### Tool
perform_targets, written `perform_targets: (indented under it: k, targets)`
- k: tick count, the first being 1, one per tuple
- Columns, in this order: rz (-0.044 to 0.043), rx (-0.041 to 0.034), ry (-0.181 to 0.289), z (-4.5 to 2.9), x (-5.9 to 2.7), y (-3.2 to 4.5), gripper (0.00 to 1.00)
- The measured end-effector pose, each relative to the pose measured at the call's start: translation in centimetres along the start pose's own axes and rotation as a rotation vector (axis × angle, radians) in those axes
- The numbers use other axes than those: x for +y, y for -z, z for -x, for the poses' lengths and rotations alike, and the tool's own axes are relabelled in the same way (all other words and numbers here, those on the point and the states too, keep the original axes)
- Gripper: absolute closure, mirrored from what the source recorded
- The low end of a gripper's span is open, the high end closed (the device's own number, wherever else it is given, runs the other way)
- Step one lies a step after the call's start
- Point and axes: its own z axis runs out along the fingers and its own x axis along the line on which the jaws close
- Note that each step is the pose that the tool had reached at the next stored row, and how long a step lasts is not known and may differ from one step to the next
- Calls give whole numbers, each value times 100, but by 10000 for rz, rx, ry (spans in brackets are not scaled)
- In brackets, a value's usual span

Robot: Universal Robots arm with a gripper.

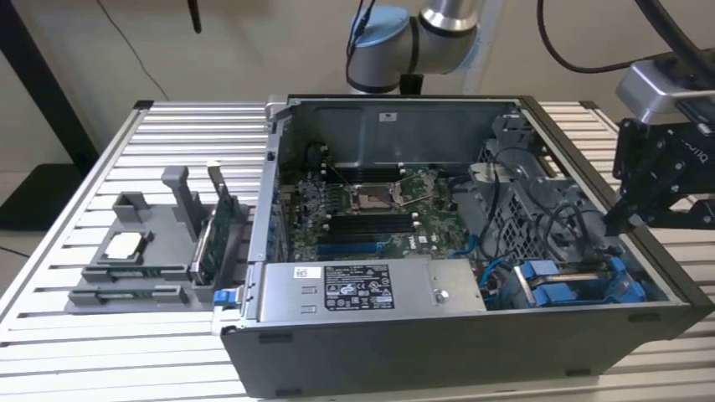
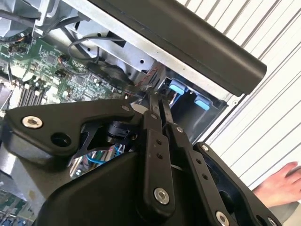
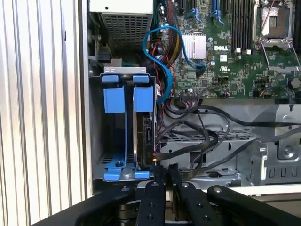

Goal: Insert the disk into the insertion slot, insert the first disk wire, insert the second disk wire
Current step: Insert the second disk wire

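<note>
Slatted metal bench [image 1: 67,352] carries an open computer case [image 1: 447,360]; inside, the disk [image 3: 143,127] stands on edge in the drive bay [image 3: 96,141]. Its long axis runs straight away from the gripper [image 3: 165,173], whose tips hang just beside its near end. The fingers [image 3: 158,176] are drawn almost together; I cannot tell whether they pinch a wire.

Open computer case [image 1: 447,352] on a slatted table [image 1: 45,335].
Motherboard [image 1: 369,209] lies exposed next to the power supply [image 1: 357,289]; a grey holder [image 1: 140,251] beside the case carries what may be a green card [image 1: 221,222].
</note>
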Motion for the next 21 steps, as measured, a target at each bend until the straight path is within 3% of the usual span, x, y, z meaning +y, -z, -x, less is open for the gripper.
perform_targets:
  k: [7,10,14,21]
  targets:
    - [-4,-345,-113,1,195,46,84]
    - [-8,-447,-165,0,285,56,84]
    - [-13,-482,-210,-2,375,57,84]
    - [-13,-479,-211,-5,396,46,84]
